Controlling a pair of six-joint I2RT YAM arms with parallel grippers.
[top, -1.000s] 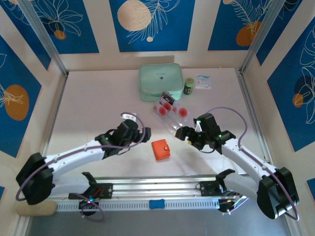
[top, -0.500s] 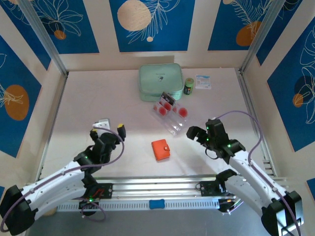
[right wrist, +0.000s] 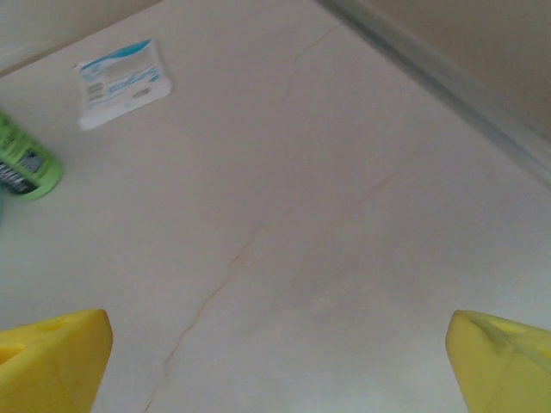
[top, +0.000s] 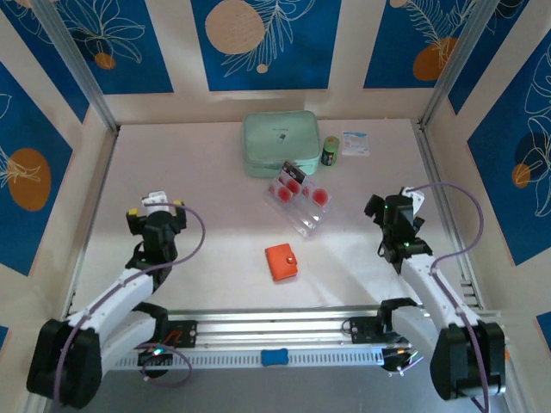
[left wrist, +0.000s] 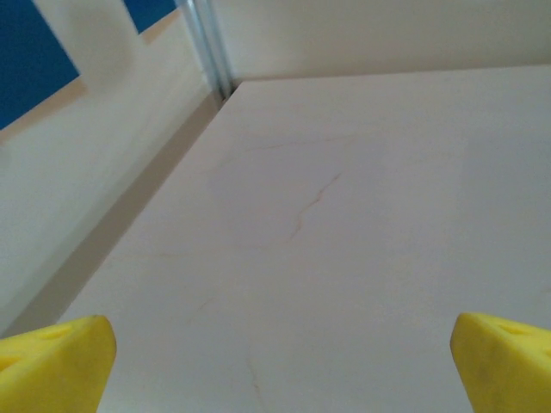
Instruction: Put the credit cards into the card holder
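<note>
The orange-red card holder (top: 281, 261) lies shut on the table's near middle. Behind it, red round things sit in a clear plastic tray (top: 304, 215) with a black label. My left gripper (top: 156, 205) is far to the left of the holder. It is open, with yellow fingertips (left wrist: 53, 361) wide apart over bare table (left wrist: 327, 258). My right gripper (top: 396, 200) is off to the right of the tray, also open and holding nothing. Its fingertips (right wrist: 52, 360) frame bare table.
A mint-green case (top: 280, 144) stands at the back middle, with a small green bottle (top: 331, 151) and a white packet (top: 355, 143) to its right. The bottle (right wrist: 26, 163) and packet (right wrist: 120, 82) lie ahead of the right gripper. Side rails border the table.
Both arms have drawn back from the middle, the left one leftward and the right one rightward. The right gripper's jaws widened a little. The holder and tray have not moved.
</note>
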